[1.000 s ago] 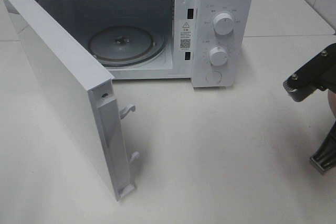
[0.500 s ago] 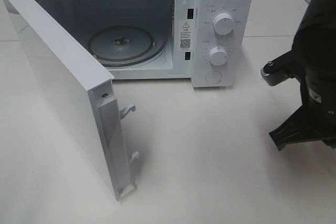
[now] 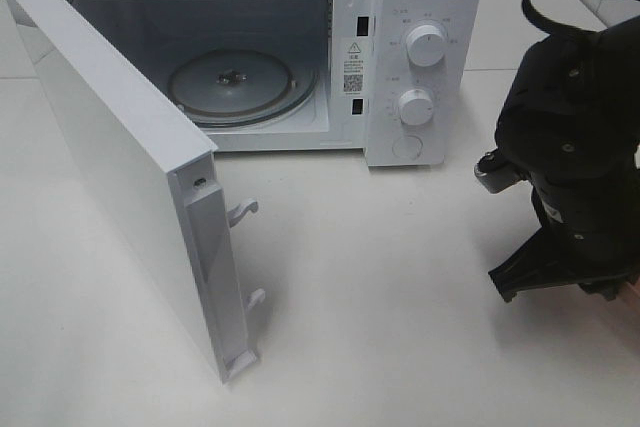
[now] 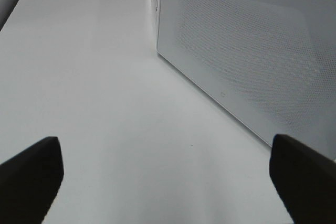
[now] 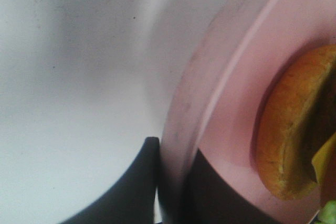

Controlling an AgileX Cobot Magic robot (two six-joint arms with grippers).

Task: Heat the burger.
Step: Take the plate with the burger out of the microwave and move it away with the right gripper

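Pink shallow round dish pinched at its rim between your right gripper's closed black jaws, golden-brown domed burger just inside that rim, your left gripper spread wide beside the white microwave's open door.

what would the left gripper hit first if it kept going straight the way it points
Probably bare white table: the left gripper, jaws wide open, aims along the tabletop, with the open microwave door off to one side. Depth is unclear.
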